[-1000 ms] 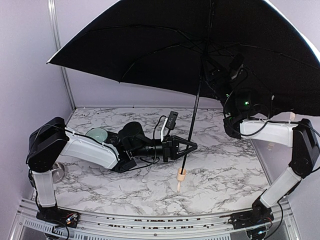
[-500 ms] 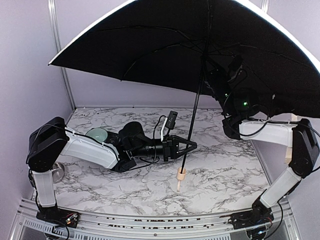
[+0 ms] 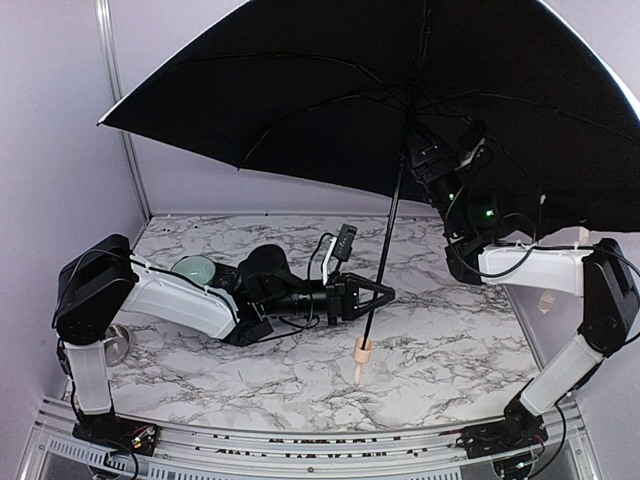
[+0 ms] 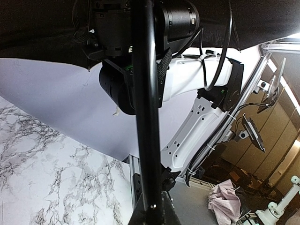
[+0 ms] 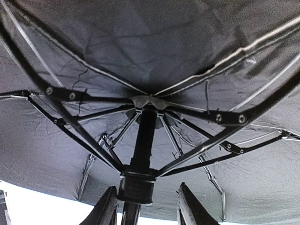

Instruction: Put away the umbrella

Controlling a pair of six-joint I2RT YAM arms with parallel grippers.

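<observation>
The umbrella [image 3: 330,90] is open, its black lining facing me and a cream edge at the rim. Its thin black shaft [image 3: 388,235] slants down to the small tan handle [image 3: 362,350], just above the marble table [image 3: 450,340]. My left gripper [image 3: 375,293] is held well above the table and is shut on the lower shaft [image 4: 147,117]. My right gripper [image 3: 425,145] is raised under the canopy. In the right wrist view it [image 5: 147,206] is open, the black runner [image 5: 136,185] between its fingers [image 5: 105,208], closer to the left one. A small tan strap hangs from the handle.
A teal bowl [image 3: 193,268] sits behind the left arm. A small metal object [image 3: 118,345] lies by the left arm's base. Walls close in the left and back. The canopy overhangs the right arm and much of the table.
The canopy has rocked slightly and the right gripper has shifted a little under it. The left gripper still holds the shaft in the same place.
</observation>
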